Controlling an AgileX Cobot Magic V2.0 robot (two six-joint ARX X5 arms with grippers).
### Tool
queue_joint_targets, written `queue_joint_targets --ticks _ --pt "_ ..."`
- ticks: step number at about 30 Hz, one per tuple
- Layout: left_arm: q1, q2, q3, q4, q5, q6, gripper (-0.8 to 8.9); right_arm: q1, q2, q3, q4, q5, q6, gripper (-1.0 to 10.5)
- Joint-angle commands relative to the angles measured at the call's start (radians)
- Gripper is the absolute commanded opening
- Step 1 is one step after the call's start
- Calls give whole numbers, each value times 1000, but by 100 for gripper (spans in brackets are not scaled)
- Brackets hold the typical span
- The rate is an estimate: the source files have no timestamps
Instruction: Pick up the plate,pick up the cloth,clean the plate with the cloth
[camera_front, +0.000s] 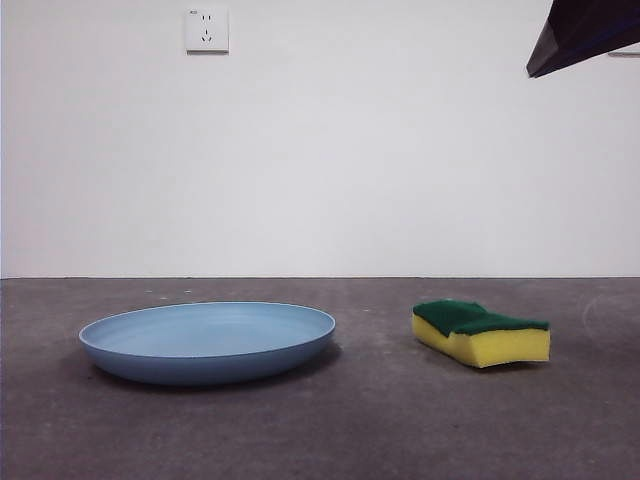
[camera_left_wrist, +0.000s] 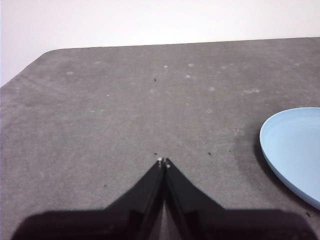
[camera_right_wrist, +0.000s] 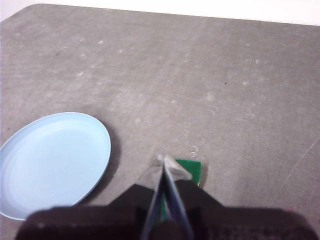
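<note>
The light-blue plate (camera_front: 208, 340) lies flat on the grey table, left of centre in the front view. It also shows in the left wrist view (camera_left_wrist: 295, 150) and the right wrist view (camera_right_wrist: 50, 162). The cloth, a yellow sponge with a green top (camera_front: 482, 333), lies to the plate's right. My left gripper (camera_left_wrist: 164, 162) is shut and empty, above bare table beside the plate. My right gripper (camera_right_wrist: 165, 160) is shut and empty, high above the sponge (camera_right_wrist: 192, 171), which its jaws partly hide. One arm shows as a dark tip (camera_front: 580, 35) at the top right corner.
The grey tabletop (camera_front: 380, 420) runs back to a white wall with a socket (camera_front: 206, 30). The table's rounded far corner shows in the left wrist view (camera_left_wrist: 40, 57).
</note>
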Motion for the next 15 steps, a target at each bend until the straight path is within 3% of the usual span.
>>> queue_joint_targets --ticks 1,12,15 --pt "4 -3 -10 -7 -3 -5 -3 0 -1 -10 5 2 6 0" --pt "3 -3 -10 -7 -3 -5 -3 -7 -58 -10 0 30 -28 0" --pt "3 -3 -10 -7 -2 -5 -3 -39 -82 -10 1 31 -74 0"
